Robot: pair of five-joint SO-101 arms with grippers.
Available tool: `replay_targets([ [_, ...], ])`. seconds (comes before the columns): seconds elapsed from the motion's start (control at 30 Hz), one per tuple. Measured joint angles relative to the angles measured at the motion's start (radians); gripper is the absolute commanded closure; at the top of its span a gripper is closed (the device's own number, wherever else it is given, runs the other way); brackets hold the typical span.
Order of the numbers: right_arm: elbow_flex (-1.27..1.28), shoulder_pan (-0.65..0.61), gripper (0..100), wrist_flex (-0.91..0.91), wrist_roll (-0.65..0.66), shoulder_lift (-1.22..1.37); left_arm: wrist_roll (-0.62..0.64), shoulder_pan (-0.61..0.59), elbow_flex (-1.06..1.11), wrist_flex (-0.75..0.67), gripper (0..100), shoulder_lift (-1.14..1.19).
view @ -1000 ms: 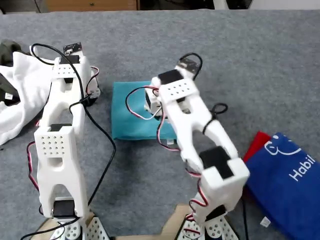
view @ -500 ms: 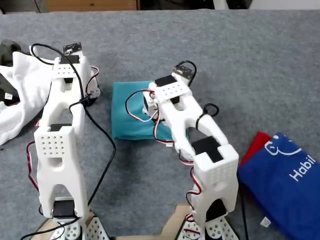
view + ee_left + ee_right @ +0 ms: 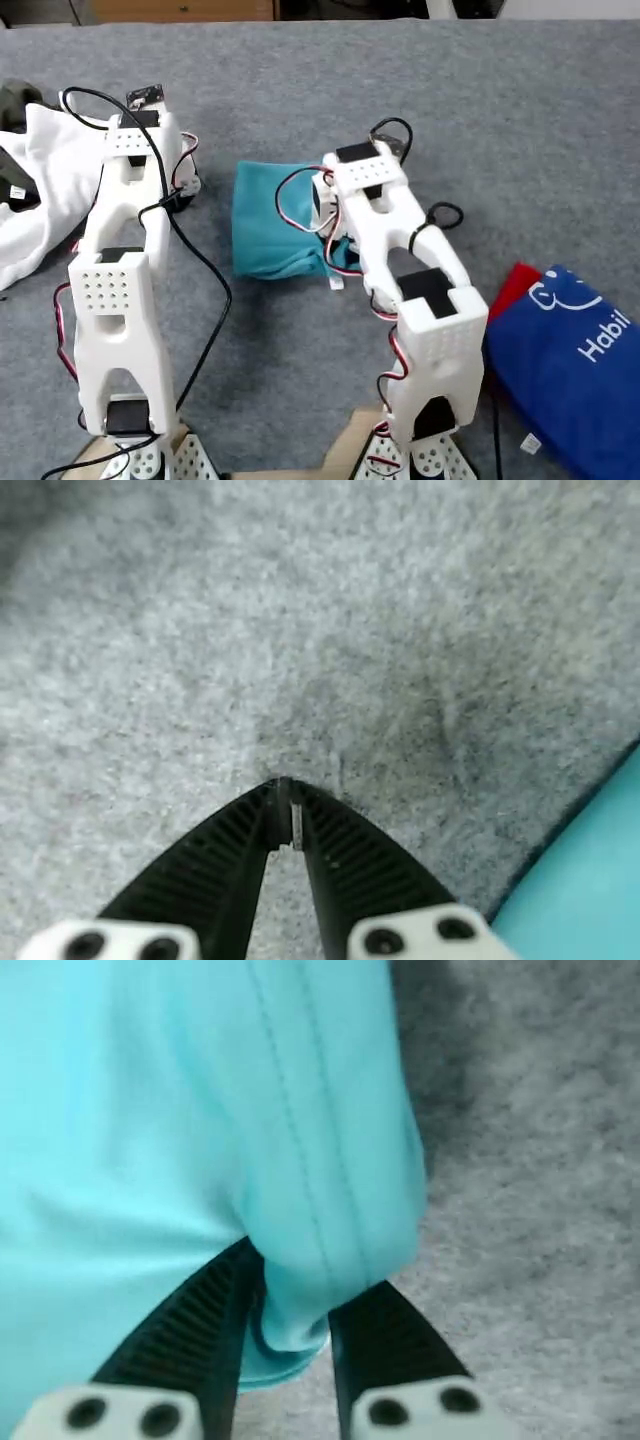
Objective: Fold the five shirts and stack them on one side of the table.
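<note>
Teal shirt: folded, mid-table on the grey felt table, between the arms.
Right gripper: clamped on that shirt's edge.
Left gripper: fingers together, over bare felt beside it.
White shirt: crumpled, far left.
Blue shirt: far right, over a red shirt.

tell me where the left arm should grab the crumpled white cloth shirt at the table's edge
Probably the bunched fold of the crumpled white cloth shirt nearest the left arm, approached from above: the cloth lies heaped there, not flat, so a pinch can catch a ridge.
</note>
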Motion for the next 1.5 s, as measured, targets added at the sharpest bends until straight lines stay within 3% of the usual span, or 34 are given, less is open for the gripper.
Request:
replay_targets([
  [0.8,-0.19,0.034,99.4,0.098,0.021,-0.005,0.0,0.0,0.0,-0.002,98,0.0],
  [1.17,-0.382,0.27,99.4,0.367,0.143,-0.026,0.0,0.0,0.0,-0.002,98,0.0],
  [1.5,-0.273,0.68,99.4,0.374,0.396,-0.377,0.0,0.0,0.0,-0.002,98,0.0],
])
